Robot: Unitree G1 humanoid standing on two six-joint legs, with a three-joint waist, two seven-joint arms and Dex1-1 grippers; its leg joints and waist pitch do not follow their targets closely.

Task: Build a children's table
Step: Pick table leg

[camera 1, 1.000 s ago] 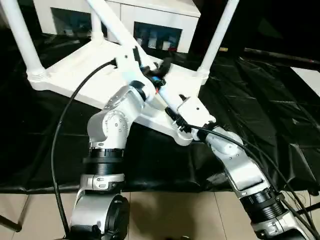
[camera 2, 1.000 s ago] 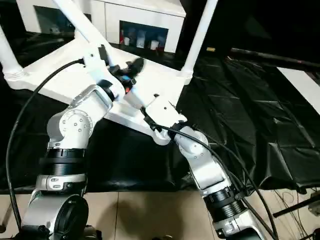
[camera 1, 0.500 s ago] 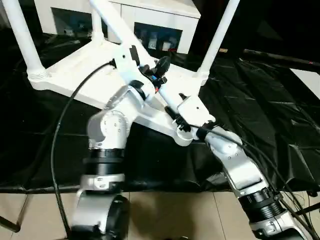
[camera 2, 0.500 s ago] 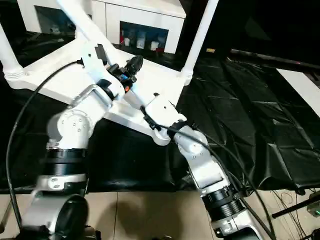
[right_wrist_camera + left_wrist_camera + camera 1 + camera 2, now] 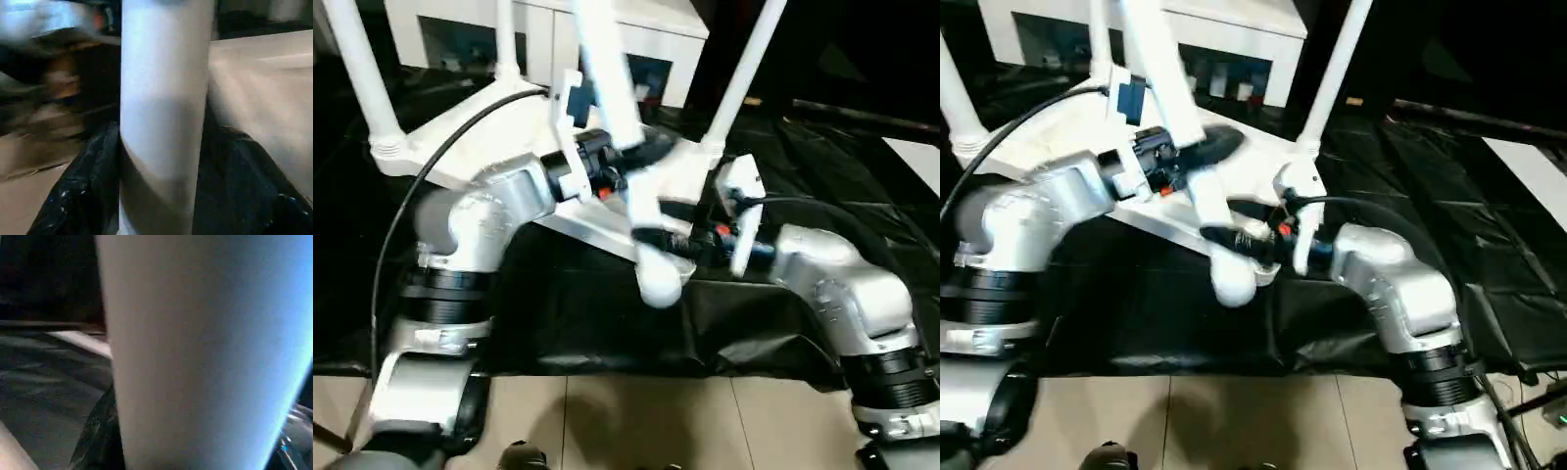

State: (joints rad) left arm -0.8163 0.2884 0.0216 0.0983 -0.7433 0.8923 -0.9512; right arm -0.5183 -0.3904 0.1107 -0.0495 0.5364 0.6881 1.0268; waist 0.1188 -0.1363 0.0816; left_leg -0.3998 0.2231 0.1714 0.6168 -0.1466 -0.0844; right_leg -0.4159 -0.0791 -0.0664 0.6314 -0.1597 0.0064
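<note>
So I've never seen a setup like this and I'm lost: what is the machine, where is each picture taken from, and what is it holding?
It is a humanoid robot with two silver arms. Two pictures come from cameras in its head, looking down over its arms; two come from its wrists, close against what it handles. On black sheeting lies the white tabletop, upside down, with three legs standing up from its corners. The left gripper and right gripper are both at the fourth leg, a long white tube carried over the tabletop. A white cabinet stands behind.

Held leg across both hands' front
</note>
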